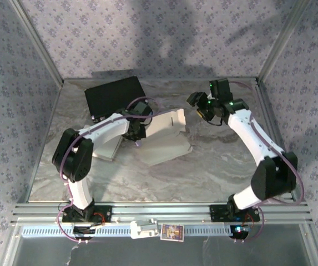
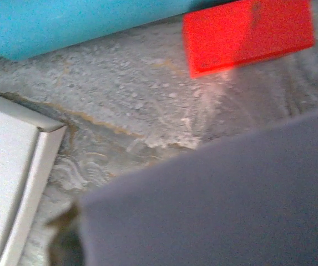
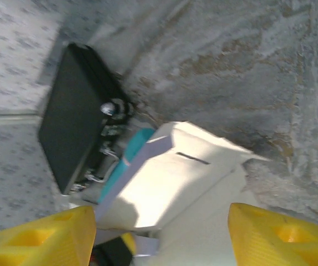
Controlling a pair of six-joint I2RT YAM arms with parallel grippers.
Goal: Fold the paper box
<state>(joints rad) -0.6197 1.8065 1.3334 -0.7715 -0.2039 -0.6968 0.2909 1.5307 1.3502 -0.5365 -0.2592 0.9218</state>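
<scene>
The white paper box lies opened out in the middle of the table, with one flap standing up at its far side. My left gripper is low over the box's left part. In the left wrist view a grey, blurred box panel covers the jaws, which are shut on it. A white box edge lies to the left. My right gripper hangs to the right of the raised flap, apart from it. Its yellow fingers are spread wide with nothing between them.
A black case lies at the back left, close behind the box. In the left wrist view a blue thing and a red block lie beyond the panel. Metal frame posts and patterned walls ring the marbled table.
</scene>
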